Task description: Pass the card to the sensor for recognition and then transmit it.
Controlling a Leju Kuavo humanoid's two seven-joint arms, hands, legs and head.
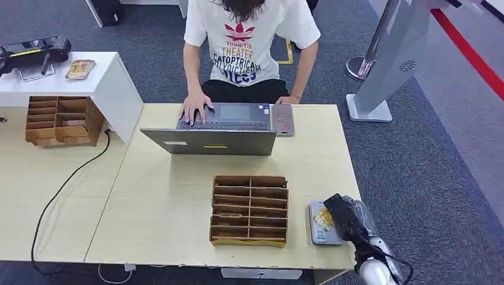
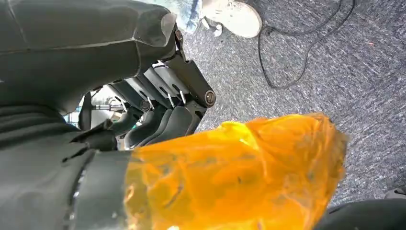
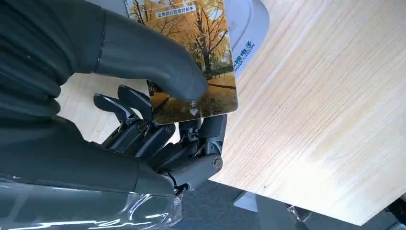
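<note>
My right hand [image 1: 347, 221] is at the table's front right corner and pinches a card [image 1: 323, 218] printed with yellow autumn trees. The card lies just over the grey sensor [image 1: 319, 236], a flat reader on the table. In the right wrist view the thumb [image 3: 153, 60] presses on the card [image 3: 196, 52] from above with the dark fingers [image 3: 143, 129] underneath, and the sensor [image 3: 246, 28] shows past the card's edge. My left hand [image 2: 158, 115] hangs over grey carpet, its thumb wrapped in orange film, holding nothing.
A cardboard slotted organiser [image 1: 249, 209] stands just left of the sensor. A person [image 1: 238, 47] sits behind an open laptop [image 1: 211, 141] at the table's [image 1: 166, 202] far side. A second organiser [image 1: 59, 120] and white stand [image 1: 113, 83] are far left.
</note>
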